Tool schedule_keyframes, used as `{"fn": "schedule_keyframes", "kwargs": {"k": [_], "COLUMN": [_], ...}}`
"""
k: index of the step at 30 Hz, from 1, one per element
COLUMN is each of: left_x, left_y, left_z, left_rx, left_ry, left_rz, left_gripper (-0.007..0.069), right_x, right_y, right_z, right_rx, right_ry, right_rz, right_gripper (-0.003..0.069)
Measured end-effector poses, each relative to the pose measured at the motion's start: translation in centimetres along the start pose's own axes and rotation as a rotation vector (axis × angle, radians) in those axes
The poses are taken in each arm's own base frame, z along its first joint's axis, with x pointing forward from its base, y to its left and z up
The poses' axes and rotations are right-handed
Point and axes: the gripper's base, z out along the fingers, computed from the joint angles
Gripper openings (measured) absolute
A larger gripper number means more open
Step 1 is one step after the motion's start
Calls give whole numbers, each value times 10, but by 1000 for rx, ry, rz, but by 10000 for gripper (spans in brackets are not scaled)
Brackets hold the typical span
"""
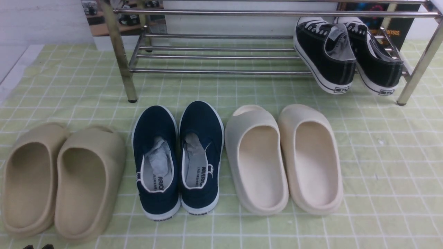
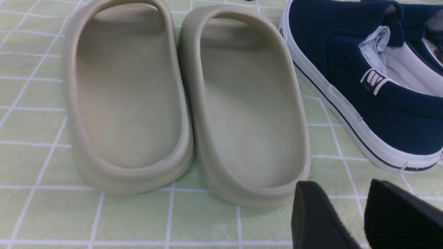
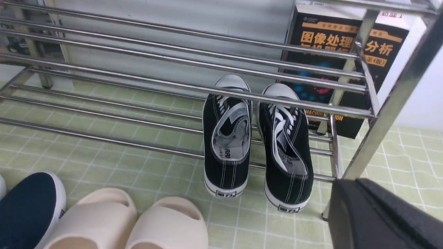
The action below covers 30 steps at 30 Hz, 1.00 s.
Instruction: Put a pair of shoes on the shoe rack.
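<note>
Black canvas sneakers (image 1: 327, 60): white rubber soles, upper right, on the lower bars, heels overhanging.
Shoe rack (image 1: 214, 71): shiny round steel tubes.
Left claw (image 2: 341, 193): ribbed black fingers spread, empty, near smooth tan slides (image 2: 242, 103).
Right claw (image 3: 377, 214): black bulk only, grip can't tell.

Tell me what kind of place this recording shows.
Likely a staged lab setup mimicking a home entryway: a steel shoe rack holding black sneakers, a green checked cloth underneath, and a textbook standing behind the rack.
</note>
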Motion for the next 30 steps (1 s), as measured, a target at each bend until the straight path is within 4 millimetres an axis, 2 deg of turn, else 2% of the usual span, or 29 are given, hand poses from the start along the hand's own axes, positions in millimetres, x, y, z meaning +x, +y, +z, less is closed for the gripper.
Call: {"fn": "schedule_keyframes", "kwargs": {"k": [2,3,4,5,6,7,8,9,10,11,14,21,26,30], "left_x": [0,0,0,0,0,0,0,0,0,0,0,0,0,0], "left_y": [0,0,0,0,0,0,0,0,0,0,0,0,0,0], "left_z": [0,0,0,0,0,0,0,0,0,0,0,0,0,0], "left_rx": [0,0,0,0,0,0,0,0,0,0,0,0,0,0], "left_ry": [0,0,0,0,0,0,0,0,0,0,0,0,0,0], "left_rz": [0,0,0,0,0,0,0,0,0,0,0,0,0,0], "left_gripper": [239,239,239,239,239,239,239,239,239,239,239,239,239,239], "right_x": [47,53,90,111,121,156,171,175,192,199,210,210,212,222], "right_y": [1,1,1,1,1,1,1,1,1,1,1,2,2,2], "right_z": [-19,-16,-23,-30,-29,-33,-38,-37,-40,-43,-50,-60,-60,-58], "right_rx": [9,10,15,23,25,33,39,39,44,46,49,49,49,48], "right_ry": [-106,-99,-146,-231,-238,-299,-366,-352,-400,-432,-500,-589,-573,-467], "right_rz": [5,5,10,12,14,17,17,17,15,15,11,8,2,-11], "right_gripper": [-3,-3,-3,-3,-3,-3,-3,-3,-3,-2,-2,3,5,5]}}
